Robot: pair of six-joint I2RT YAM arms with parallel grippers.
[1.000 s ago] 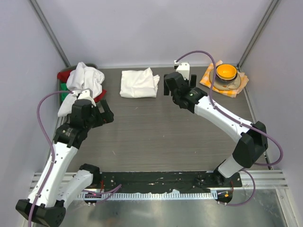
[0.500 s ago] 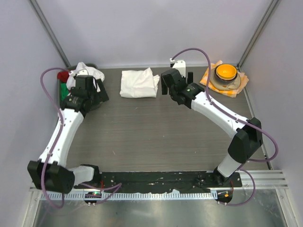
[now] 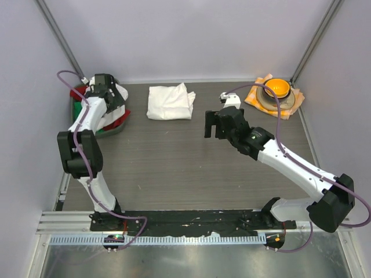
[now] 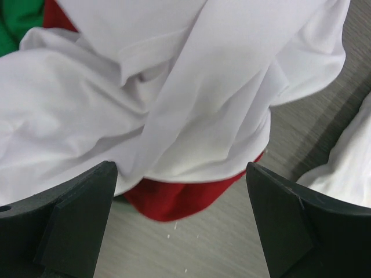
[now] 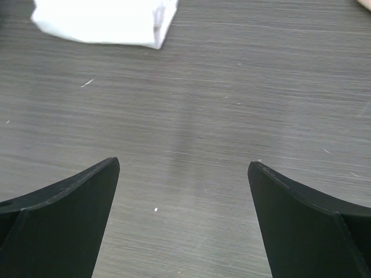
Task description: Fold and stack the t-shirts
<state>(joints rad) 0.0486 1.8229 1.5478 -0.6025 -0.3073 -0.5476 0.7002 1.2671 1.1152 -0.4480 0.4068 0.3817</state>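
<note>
- The left fingers (image 4: 69, 220) stand wide apart, hanging just over the crumpled t-shirt (image 4: 191, 98) heaped in the far-left corner of the worktop (image 3: 174, 168). Nothing is gripped yet.
- We judge the step in hand to be picking this shirt off the heap. We should pinch a single outer fold, such as the ridge running diagonally between the fingers, rather than dig deep.
- A red cloth (image 4: 174, 202) lies beneath the white one and shows at its lower edge. Closing too low could catch it as well, so we keep the bite high.
- The right fingers (image 5: 64, 208) are also spread and empty, over bare worktop near the middle, well apart from the heap.
- One folded t-shirt (image 3: 170, 102) lies at the far middle. We should lift clear and carry to the open space in front of it, so it is not dragged.
</note>
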